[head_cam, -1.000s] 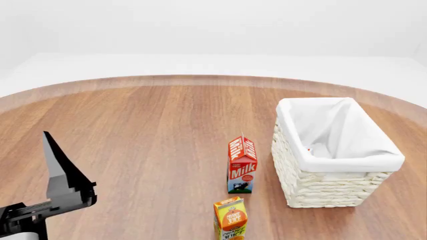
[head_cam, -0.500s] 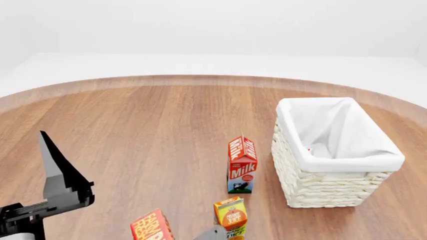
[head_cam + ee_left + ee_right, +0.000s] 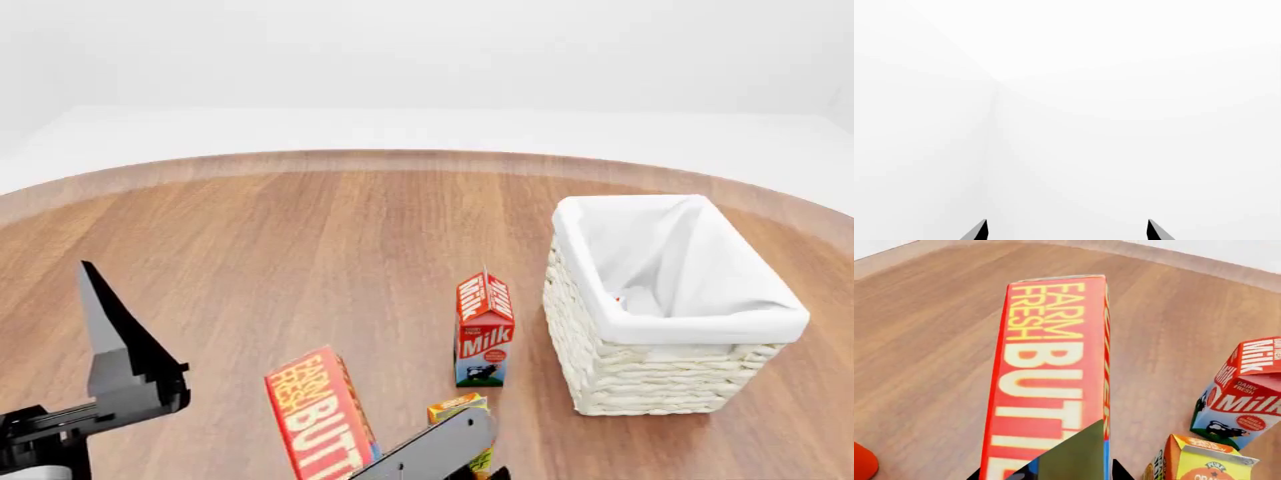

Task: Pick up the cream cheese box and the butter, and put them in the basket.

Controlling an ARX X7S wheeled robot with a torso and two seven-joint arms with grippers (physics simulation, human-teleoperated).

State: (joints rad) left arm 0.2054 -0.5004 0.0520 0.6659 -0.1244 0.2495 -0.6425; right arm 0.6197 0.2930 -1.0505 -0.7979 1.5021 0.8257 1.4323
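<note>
One butter (image 3: 318,415) stands raised over the table (image 3: 267,250), clamped by the right gripper (image 3: 400,462). One basket (image 3: 667,310), one milk carton (image 3: 483,330). Left gripper (image 3: 1066,231) spread, empty.

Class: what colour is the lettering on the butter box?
Yellow on red, clearest in the right wrist view.
</note>
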